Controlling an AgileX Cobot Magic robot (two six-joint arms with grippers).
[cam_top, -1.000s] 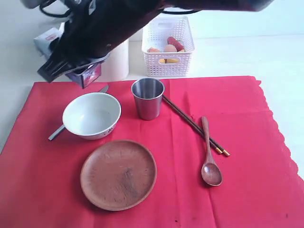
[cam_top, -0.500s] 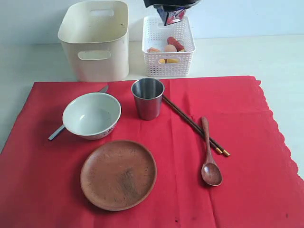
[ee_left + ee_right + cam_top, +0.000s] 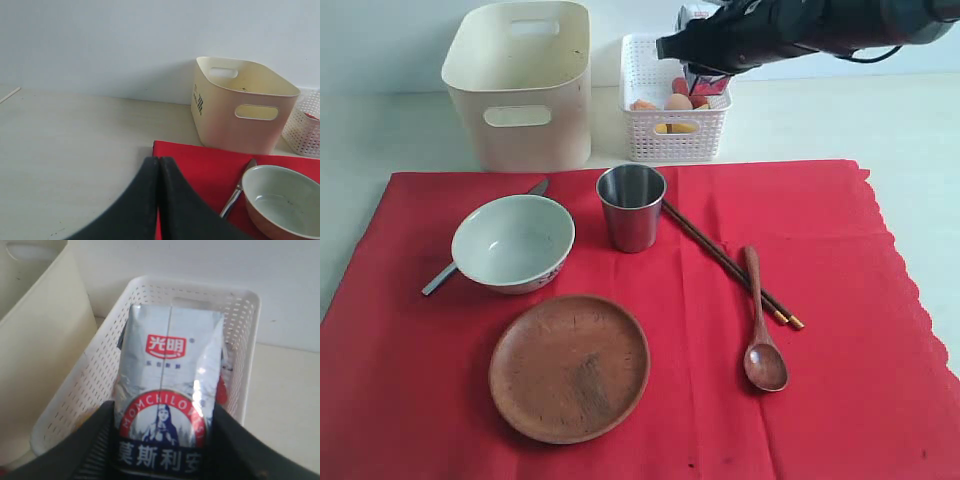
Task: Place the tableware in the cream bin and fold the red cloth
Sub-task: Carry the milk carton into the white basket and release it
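Observation:
On the red cloth (image 3: 840, 260) lie a white bowl (image 3: 513, 242), a steel cup (image 3: 631, 206), a round brown plate (image 3: 569, 367), a wooden spoon (image 3: 760, 325), dark chopsticks (image 3: 725, 262) and a silver knife (image 3: 440, 278) partly under the bowl. Behind the cloth stands the cream bin (image 3: 520, 80); nothing shows inside it. My right gripper (image 3: 165, 440) is shut on the blue-and-white milk carton (image 3: 170, 370), held over the white lattice basket (image 3: 240, 330). My left gripper (image 3: 159, 162) is shut with nothing in it, raised above the table well short of the cloth's far left corner (image 3: 200, 160); the exterior view does not show it.
The white lattice basket (image 3: 675, 110) beside the bin holds food items. My right arm (image 3: 800, 25) spans the upper right of the exterior view. Bare pale table surrounds the cloth at the back and right.
My right arm has swung the milk carton from the left, across the cream bin, to above the lattice basket. The tableware has not moved.

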